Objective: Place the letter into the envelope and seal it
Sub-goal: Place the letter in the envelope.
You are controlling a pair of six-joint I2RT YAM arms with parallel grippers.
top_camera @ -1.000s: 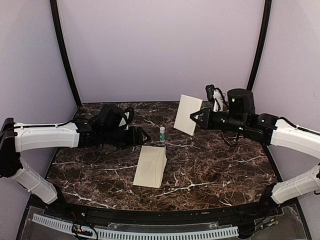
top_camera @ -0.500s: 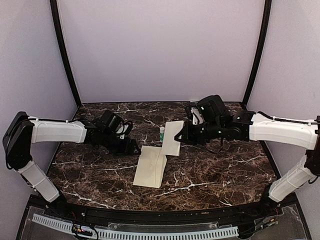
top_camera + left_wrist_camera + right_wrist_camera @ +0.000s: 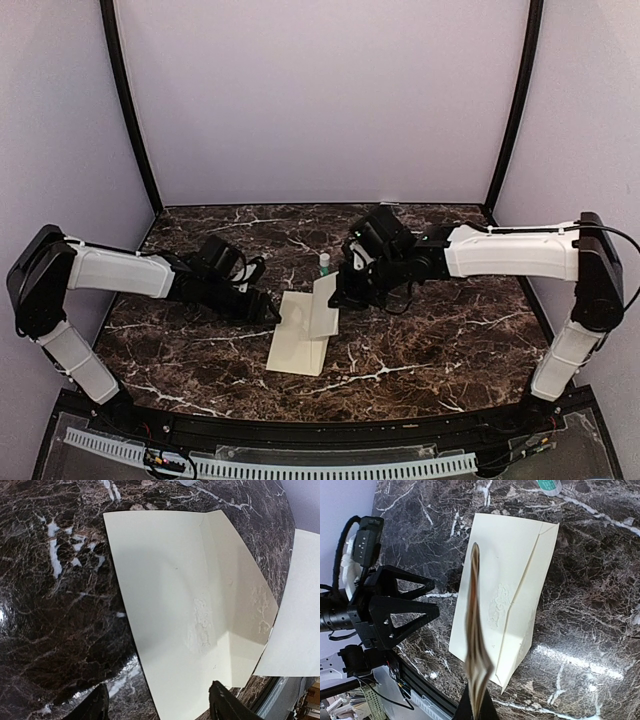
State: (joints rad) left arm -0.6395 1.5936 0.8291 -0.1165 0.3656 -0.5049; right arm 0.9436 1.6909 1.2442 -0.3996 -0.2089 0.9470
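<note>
R gripper [image 3: 341, 296]: shut tight, pinching letter [image 3: 324, 304] by one edge. Held upright; edge-on in R wrist view, so seen there only as a thin dark-streaked strip rising from the fingers. Hanging over flap side of envelope [image 3: 300, 343], low end at or just above it. Contact: can't tell. Print not readable in any view. From L wrist cam, just a plain pale sheet at frame's right, overlapping envelope's corner.

L gripper [image 3: 436, 598]: jaws wide apart, nothing btw them. Set low by envelope's L long edge, tips pointing at it. In L wrist view, one finger [image 3: 226, 706] over envelope's near end, the other over bare marble. Touching paper or not: can't tell.

Envelope: lying on table [image 3: 450, 340], approx centre, btw both arms, long axis near-to-far w/ slight tilt. Cream, w/ crease down its length and flap folded out on side toward R arm. Flap flat or lifted a bit: can't tell. Faint mark near middle.

Beyond: small tube [image 3: 324, 264], white w/ green band, upright just past envelope's far end, near letter, apart from both. Table top dark brown marble w/ white veins. Plain lilac walls behind, black posts at back corners.
</note>
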